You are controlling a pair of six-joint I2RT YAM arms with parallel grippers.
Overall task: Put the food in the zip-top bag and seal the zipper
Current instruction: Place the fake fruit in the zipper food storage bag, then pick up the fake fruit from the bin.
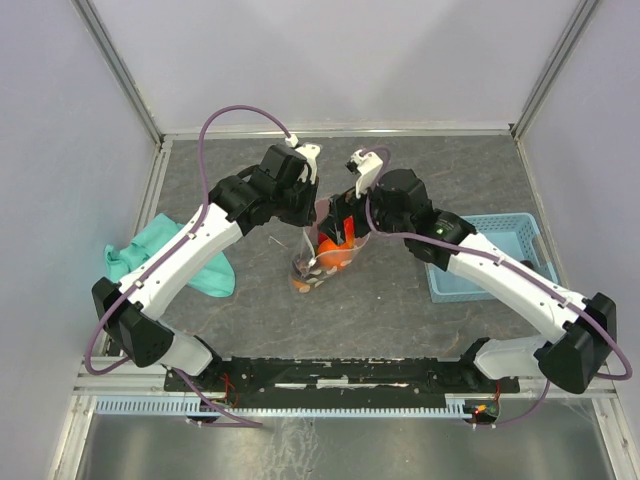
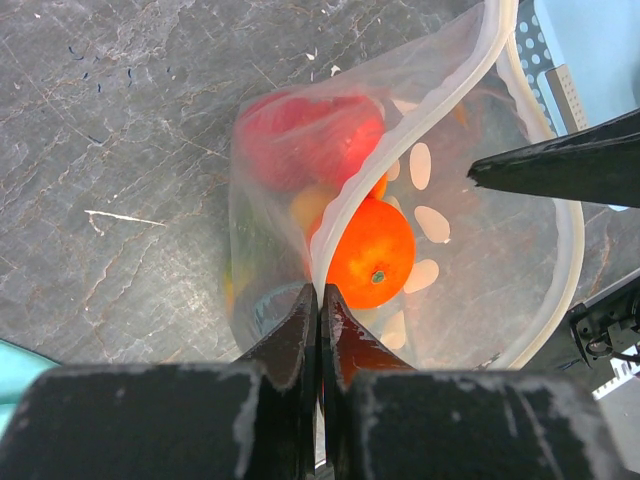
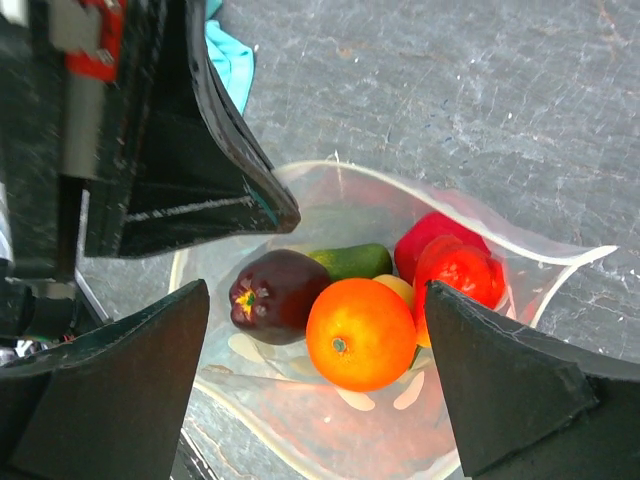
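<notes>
The zip-top bag stands open-mouthed in the middle of the table, between the two arms. My left gripper is shut on the bag's rim, holding the mouth up. Inside lies the food: an orange, a dark purple fruit, a green piece, a yellow piece and red pieces. My right gripper hangs open over the bag's mouth with nothing between its fingers, directly above the orange. The whitish zipper curves round the open mouth, unsealed.
A teal cloth lies at the left under the left arm. A blue plastic basket stands at the right, partly under the right arm. Metal frame posts and pale walls close off the back and sides.
</notes>
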